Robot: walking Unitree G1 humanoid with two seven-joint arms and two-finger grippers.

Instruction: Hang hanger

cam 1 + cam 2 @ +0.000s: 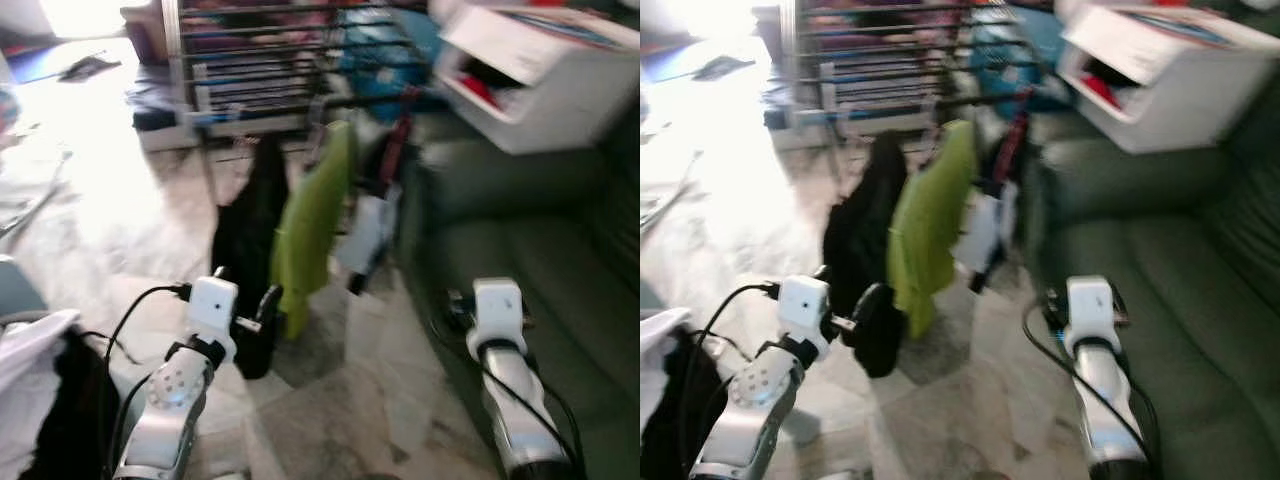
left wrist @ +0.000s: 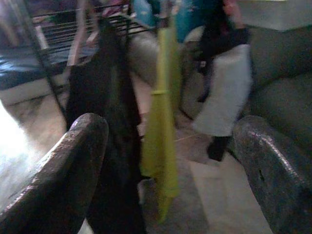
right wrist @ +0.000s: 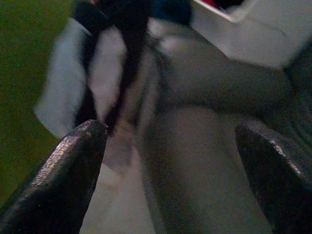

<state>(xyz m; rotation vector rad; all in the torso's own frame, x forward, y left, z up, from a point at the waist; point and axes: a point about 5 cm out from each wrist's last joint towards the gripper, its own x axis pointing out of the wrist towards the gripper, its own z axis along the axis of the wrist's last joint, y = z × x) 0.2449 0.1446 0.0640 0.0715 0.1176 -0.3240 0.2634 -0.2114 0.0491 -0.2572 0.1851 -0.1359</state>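
A metal drying rack [image 1: 260, 60] stands ahead, and clothes hang from its near rail: a black garment [image 1: 250, 220], a lime-green one [image 1: 315, 220] and a white-and-dark one [image 1: 368, 230]. Blur hides any hangers. My left gripper [image 2: 169, 124] is open with nothing between its fingers [image 2: 73, 161]. It points at the black and green garments from a short way off. My right gripper [image 3: 170, 127] is also open and holds nothing. It is raised over the edge of the dark green sofa [image 1: 530, 230], facing the white garment [image 3: 68, 92].
A white box [image 1: 540, 70] with red and dark things inside sits above the sofa's back. White and black cloth [image 1: 40, 400] lies piled at my lower left. Pale stone floor [image 1: 120, 210] stretches left of the rack, brightly lit. The whole picture is blurred.
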